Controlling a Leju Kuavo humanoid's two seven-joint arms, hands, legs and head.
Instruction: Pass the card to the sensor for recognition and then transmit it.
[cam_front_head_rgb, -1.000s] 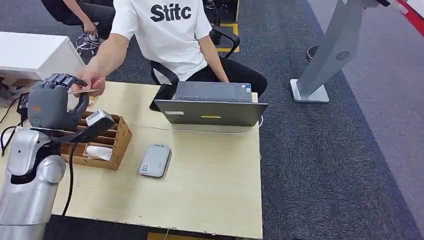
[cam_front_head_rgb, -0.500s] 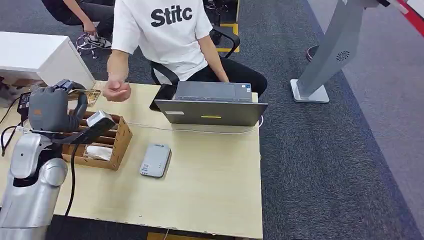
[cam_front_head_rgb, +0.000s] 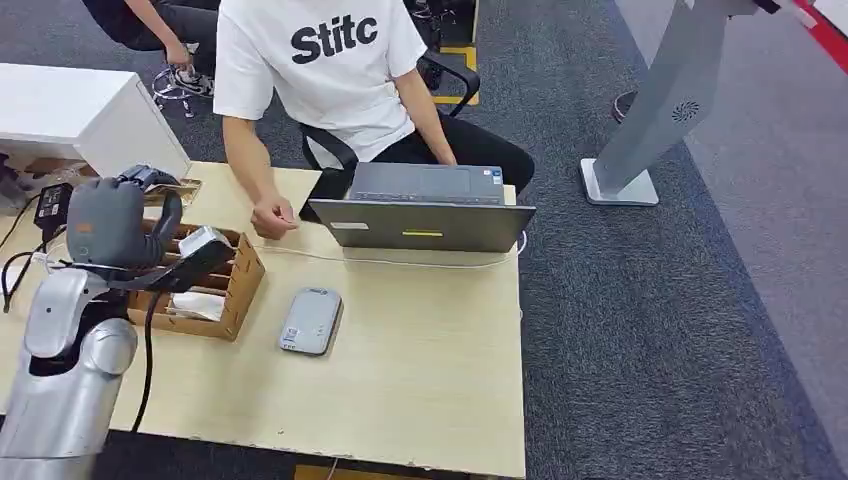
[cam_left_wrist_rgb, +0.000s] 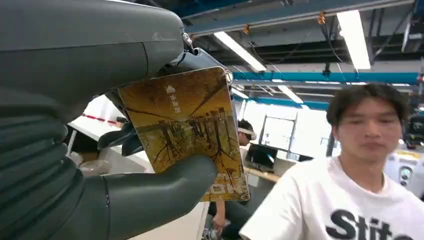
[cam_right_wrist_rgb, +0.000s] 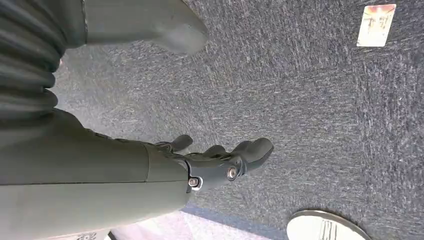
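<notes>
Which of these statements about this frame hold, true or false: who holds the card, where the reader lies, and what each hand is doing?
1. The left hand holds the golden-brown picture card. True.
2. The flat grey card reader sits inside the brown cardboard box. False: it lies on the pale wooden table, beside the box.
3. The right hand holds nothing, over dark carpet. True.
4. The grey laptop lies closed. False: it stands open, facing the person in the white T-shirt.
</notes>
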